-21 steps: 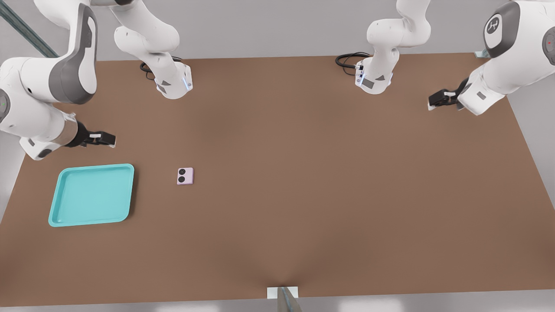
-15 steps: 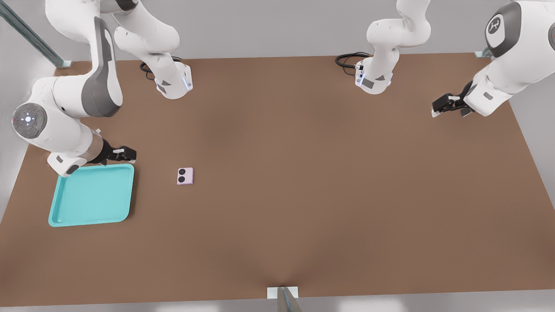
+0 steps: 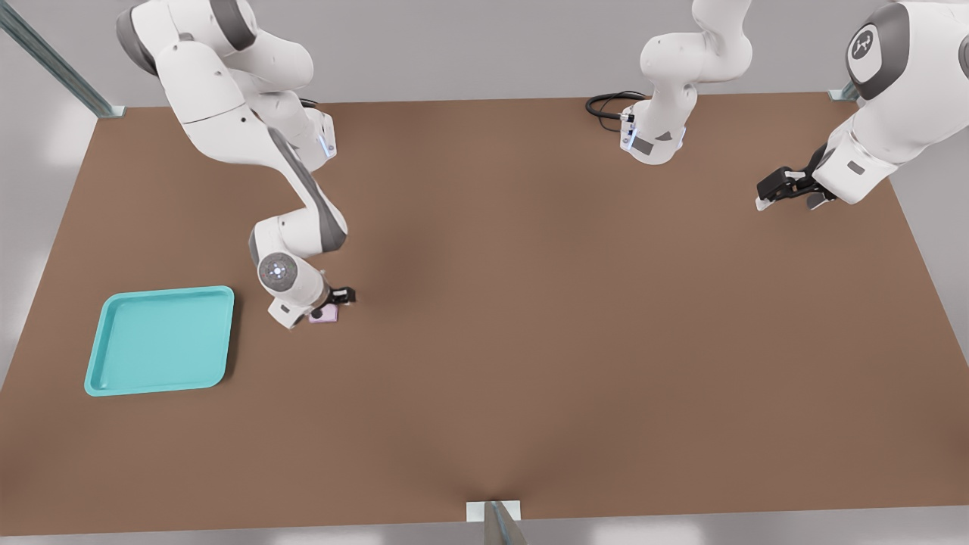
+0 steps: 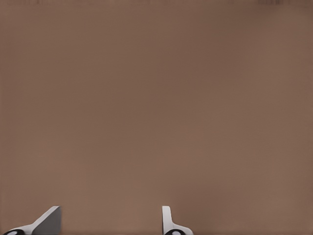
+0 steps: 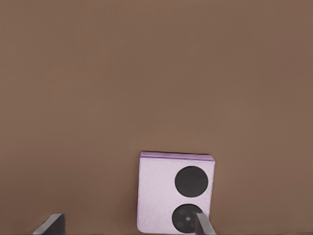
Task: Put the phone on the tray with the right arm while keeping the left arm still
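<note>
Gripper [image 3: 333, 303] hovers over the pink phone [image 3: 327, 318] on a bare brown table [image 3: 530, 303], fingers spread.

The flat turquoise tray [image 3: 113, 363], rounded and low-rimmed, lies well apart on the front view's left. Only the wrist view shows the phone's two round black lenses [image 5: 191, 180], one fingertip [image 5: 204, 224] overlapping its corner.

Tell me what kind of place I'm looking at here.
Probably a simulated robot test bench, not a home or shop: a bare brown table with white arms bolted along its far edge, holding just a turquoise tray and a pink phone. The working gripper hovers open right above the phone.
</note>
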`<state>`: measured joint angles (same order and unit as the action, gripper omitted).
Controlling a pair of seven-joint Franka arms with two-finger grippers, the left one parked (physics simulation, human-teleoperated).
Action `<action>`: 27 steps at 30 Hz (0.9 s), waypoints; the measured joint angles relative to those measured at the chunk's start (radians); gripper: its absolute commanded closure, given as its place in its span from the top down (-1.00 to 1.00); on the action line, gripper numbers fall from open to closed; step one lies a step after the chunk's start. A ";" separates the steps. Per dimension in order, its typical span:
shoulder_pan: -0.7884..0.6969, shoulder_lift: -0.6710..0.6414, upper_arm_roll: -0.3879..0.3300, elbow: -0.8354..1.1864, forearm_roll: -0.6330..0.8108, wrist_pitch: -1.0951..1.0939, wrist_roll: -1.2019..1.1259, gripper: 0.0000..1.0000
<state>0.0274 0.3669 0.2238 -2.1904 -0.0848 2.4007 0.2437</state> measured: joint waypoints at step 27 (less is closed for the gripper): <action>-0.073 0.039 0.005 -0.161 -0.028 0.339 0.157 1.00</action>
<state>-0.0459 0.4060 0.2284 -2.3515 -0.1123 2.7393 0.4007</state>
